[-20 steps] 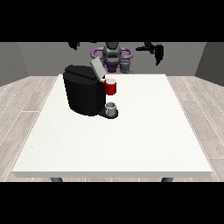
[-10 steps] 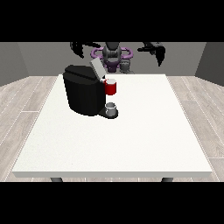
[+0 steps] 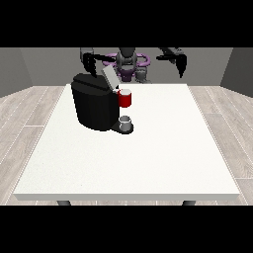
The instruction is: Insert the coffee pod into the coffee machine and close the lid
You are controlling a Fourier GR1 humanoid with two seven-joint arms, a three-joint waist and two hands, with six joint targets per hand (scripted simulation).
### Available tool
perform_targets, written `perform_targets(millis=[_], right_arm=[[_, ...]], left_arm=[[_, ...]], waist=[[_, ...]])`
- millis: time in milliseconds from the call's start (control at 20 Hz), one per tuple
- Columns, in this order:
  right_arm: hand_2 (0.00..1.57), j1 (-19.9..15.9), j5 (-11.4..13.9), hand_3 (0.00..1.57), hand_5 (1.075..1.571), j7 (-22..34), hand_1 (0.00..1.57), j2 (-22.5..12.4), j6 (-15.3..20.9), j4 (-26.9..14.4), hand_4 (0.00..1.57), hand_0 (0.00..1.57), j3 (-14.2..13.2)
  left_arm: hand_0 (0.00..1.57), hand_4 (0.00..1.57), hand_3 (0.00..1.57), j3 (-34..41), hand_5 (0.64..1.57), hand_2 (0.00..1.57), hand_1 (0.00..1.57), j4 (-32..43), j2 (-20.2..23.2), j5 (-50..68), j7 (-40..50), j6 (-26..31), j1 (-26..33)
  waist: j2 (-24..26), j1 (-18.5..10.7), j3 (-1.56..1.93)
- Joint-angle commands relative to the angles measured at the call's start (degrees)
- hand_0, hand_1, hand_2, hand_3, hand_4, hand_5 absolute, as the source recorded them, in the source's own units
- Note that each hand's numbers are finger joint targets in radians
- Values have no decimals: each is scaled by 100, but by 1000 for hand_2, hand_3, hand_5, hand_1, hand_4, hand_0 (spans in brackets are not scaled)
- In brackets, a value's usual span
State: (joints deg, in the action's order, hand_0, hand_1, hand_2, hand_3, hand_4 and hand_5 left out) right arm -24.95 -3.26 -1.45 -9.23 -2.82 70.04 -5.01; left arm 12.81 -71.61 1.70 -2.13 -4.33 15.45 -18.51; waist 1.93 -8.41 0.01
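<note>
From where I stand, the black coffee machine point(image 3: 95, 106) sits on the white table point(image 3: 148, 148) in the upper left part of the frame, left of the table's middle, in the same spot as half a second ago. Its grey lid point(image 3: 109, 78) is tilted up and open, leaning toward the upper left. At the machine's front, facing right, a red part point(image 3: 125, 99) with a pale top juts out under the lid; I cannot tell whether that is the coffee pod or part of the brewer. Below it a small grey cup point(image 3: 126, 121) stands on the machine's base, and neither has shifted. The changes are in the arms. The hand at the view's left point(image 3: 89, 61) has come down and inward since the earlier frames: it now hangs just above the machine's back top edge, close to the raised lid but, as far as I can see, not touching it. Its fingers point downward and look curled, with nothing in them. The hand at the view's right point(image 3: 179, 61) has also dropped a little from where it was and hovers high at the frame's upper right, well apart from the machine, above the table's far edge; its fingers hang down, bent and holding nothing.
</note>
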Motion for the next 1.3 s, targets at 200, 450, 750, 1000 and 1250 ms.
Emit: perform_targets(millis=[200, 450, 750, 1000, 1250], right_arm=[[0, -717, 135, 0, 1571, 263, 0, -41, -90, -388, 0, 0, 49], [0, -1099, 111, 0, 1571, 236, 0, -266, -250, -700, 0, 0, -153], [0, -900, 379, 0, 1571, -497, 0, 107, -76, -983, 0, 0, 70], [0, -1213, 552, 0, 1571, -306, 0, 306, 31, -976, 0, 0, 263], [0, -1517, 508, 0, 1571, -399, 0, -36, -101, -1328, 0, 0, -26]], left_arm=[[0, 0, 0, -86, 1571, 0, 0, -424, 189, 218, 236, -144, 149], [0, 0, 0, -222, 1571, 0, 0, -617, 188, 157, -188, -160, 465], [0, 0, 0, -12, 1571, 0, 0, -723, 495, 426, -17, -137, 281], [0, 0, 0, -266, 1571, 0, 0, -593, 265, 111, 7, -597, 251], [0, 0, 0, -249, 1571, 0, 0, -773, 509, 349, -79, -198, 401]], waist=[[-220, 242, -2], [-412, 61, -2], [-637, 177, -1], [-586, 286, -2], [-758, -38, -1]])
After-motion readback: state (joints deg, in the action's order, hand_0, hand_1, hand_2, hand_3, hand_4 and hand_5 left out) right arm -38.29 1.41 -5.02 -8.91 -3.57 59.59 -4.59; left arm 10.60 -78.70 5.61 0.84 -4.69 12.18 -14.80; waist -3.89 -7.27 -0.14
